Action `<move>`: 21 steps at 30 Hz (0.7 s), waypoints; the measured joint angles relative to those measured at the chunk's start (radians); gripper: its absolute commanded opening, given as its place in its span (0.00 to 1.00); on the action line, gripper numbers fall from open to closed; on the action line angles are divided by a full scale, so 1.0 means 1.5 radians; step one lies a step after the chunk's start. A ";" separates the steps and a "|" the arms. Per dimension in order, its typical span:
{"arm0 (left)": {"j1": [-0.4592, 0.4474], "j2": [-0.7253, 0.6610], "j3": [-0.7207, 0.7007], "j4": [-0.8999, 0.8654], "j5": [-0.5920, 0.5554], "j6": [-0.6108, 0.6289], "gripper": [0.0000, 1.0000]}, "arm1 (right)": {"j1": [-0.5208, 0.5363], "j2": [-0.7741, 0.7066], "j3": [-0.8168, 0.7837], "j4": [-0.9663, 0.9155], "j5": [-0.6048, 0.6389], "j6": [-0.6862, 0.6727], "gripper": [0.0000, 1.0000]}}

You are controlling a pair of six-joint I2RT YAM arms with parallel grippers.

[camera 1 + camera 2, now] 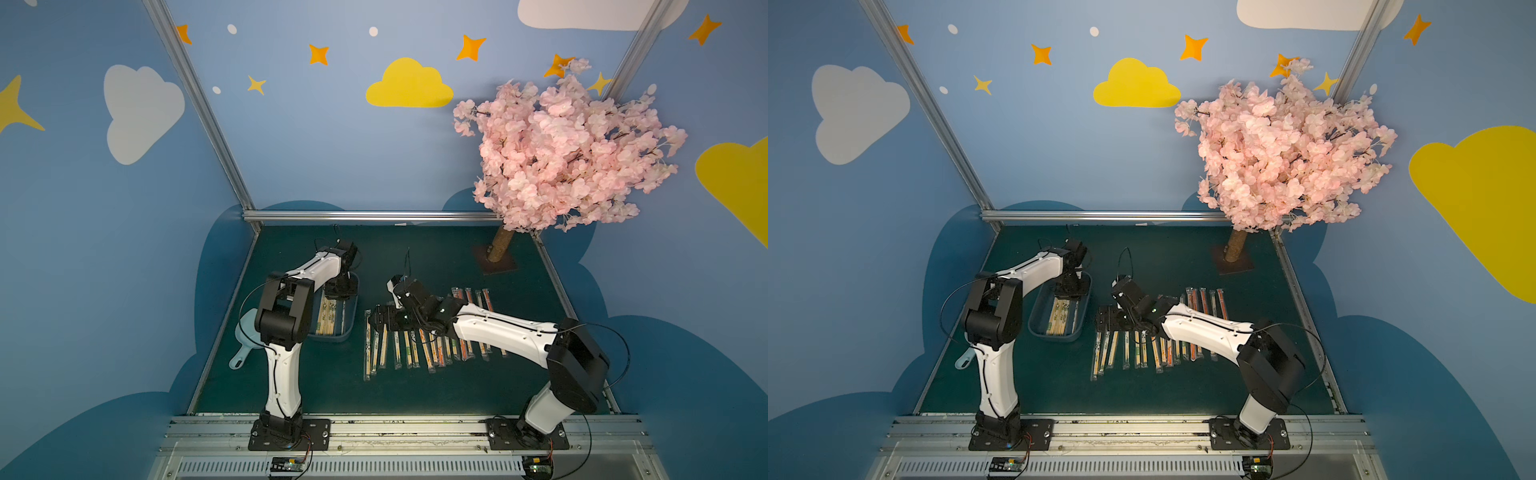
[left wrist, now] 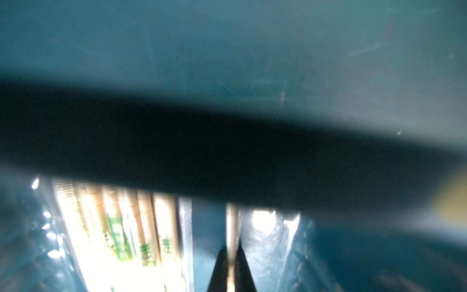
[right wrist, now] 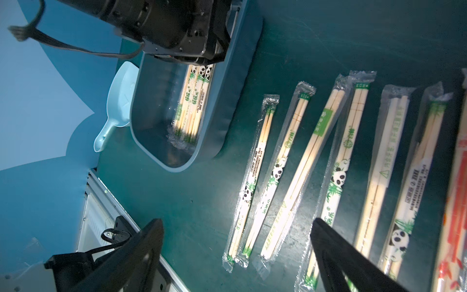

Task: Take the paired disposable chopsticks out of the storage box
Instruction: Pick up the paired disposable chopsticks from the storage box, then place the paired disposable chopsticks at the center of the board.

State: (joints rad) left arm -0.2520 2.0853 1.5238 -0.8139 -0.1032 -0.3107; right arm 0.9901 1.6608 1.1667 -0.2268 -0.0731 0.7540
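L end effector (image 2: 231, 252), down in storage box (image 3: 227, 121), clamps one sleeved chopstick pair (image 2: 232, 220) for lift-out; R end effector (image 3: 235, 225) hangs open over table (image 3: 328, 38).

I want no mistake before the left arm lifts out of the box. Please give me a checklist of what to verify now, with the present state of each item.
1. left gripper shut on a chopstick pair: ok.
2. Held pair apart from the other pairs in the box: ok, a gap shows in the left wrist view.
3. Grip firm enough for lifting: cannot tell, the view is blurred.
4. storage box held down: not ok, nothing holds it, so it may shift.
5. right gripper clear of the box: ok, it is open above the laid-out row.
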 measured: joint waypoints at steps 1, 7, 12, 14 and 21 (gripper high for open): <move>0.000 0.000 0.000 0.000 0.001 0.000 0.04 | 0.001 -0.001 0.000 0.000 0.000 0.000 0.94; 0.002 -0.009 -0.001 -0.008 0.000 0.000 0.03 | 0.005 -0.001 0.000 0.002 0.001 0.000 0.94; 0.012 -0.062 -0.001 -0.023 0.000 -0.002 0.03 | 0.007 -0.002 -0.004 0.005 0.001 0.000 0.94; 0.016 -0.095 -0.001 -0.026 0.002 -0.002 0.03 | 0.009 -0.005 -0.011 0.008 0.001 0.000 0.94; 0.002 -0.215 -0.021 -0.020 0.051 -0.010 0.03 | 0.012 -0.023 -0.037 0.020 0.009 0.003 0.94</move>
State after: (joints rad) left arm -0.2485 1.7634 1.4925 -0.8444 -0.0265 -0.3256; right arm 1.0080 1.6260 1.1110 -0.1970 -0.0593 0.7586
